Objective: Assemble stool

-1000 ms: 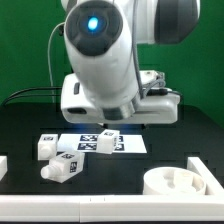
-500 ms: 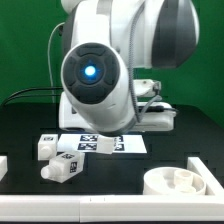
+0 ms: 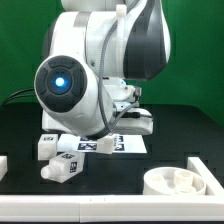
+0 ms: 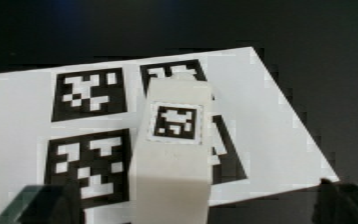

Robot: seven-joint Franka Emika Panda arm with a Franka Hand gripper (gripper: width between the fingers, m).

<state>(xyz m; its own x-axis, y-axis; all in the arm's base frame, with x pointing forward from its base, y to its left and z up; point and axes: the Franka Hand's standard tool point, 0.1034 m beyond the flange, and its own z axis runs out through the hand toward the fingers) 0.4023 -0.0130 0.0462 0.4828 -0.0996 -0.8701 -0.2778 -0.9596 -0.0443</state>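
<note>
In the wrist view a white stool leg (image 4: 172,140) with a square tag lies on the marker board (image 4: 282,110). My gripper (image 4: 190,205) hangs over it, open. Its dark fingertips (image 4: 43,205) stand to either side of the leg, apart from it. The exterior view has that leg (image 3: 104,145) on the marker board (image 3: 130,145), with the arm's body hiding part of the gripper. Two more tagged legs (image 3: 45,147) (image 3: 63,167) lie on the black table toward the exterior view's left. The round white seat (image 3: 178,181) rests at the front on the exterior view's right.
A long white border rail (image 3: 100,212) runs along the table's front and turns up past the seat (image 3: 207,165). A small white piece (image 3: 3,165) sits at the exterior view's left edge. The gripper's white housing hangs over the marker board.
The arm's wrist has swung toward the exterior view's left and dropped lower. The legs, the seat and the marker board have stayed put. The gripper has remained open.
</note>
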